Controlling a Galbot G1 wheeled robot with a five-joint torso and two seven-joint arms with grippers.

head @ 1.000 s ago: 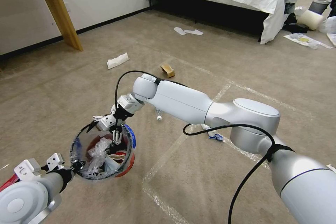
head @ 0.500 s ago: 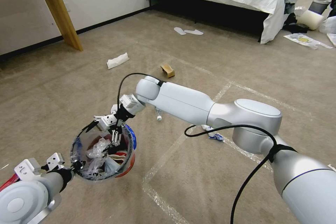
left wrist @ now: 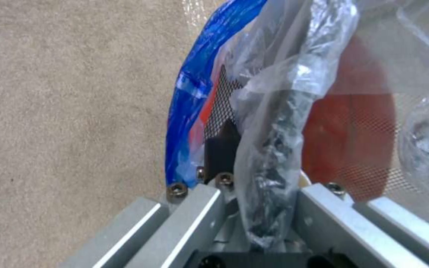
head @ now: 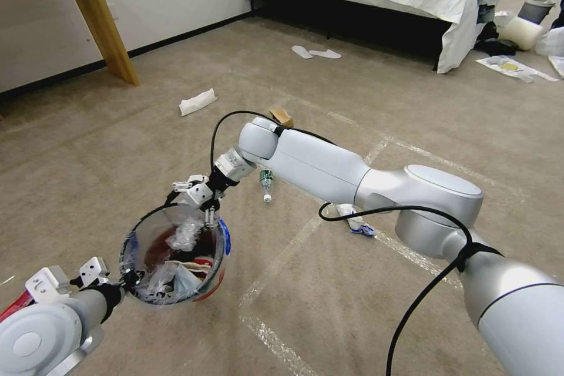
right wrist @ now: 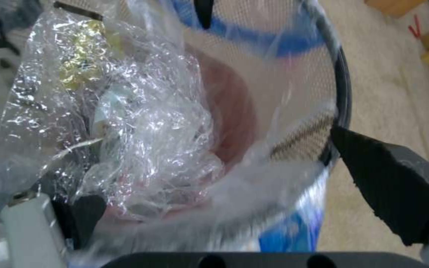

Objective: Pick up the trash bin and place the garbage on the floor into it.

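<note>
Aloft over taped beige carpet [head: 147, 147]: round red-orange mesh trash bin [head: 208, 282], crinkly clear liner [right wrist: 140, 123] blue-edged, rim pinched between left gripper [head: 126, 279] fingers. Seen from right wrist: black pads spread wide at the bin's mouth. Right gripper [head: 200, 200] poised above far rim, arm outstretched. Bottle [head: 266, 182] and carton [head: 281, 113] left lying beyond.

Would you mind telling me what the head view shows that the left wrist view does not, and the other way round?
Head view alone: the right gripper open over the far rim of the trash bin, and a small bottle, a white tissue and a brown carton lying on the carpet.

Left wrist view alone: the clear liner bunched between the left gripper's fingers, and the bin's mesh wall close up.

Both: the left gripper clamped on the bin's rim, the liner's blue edge, the carpet.
</note>
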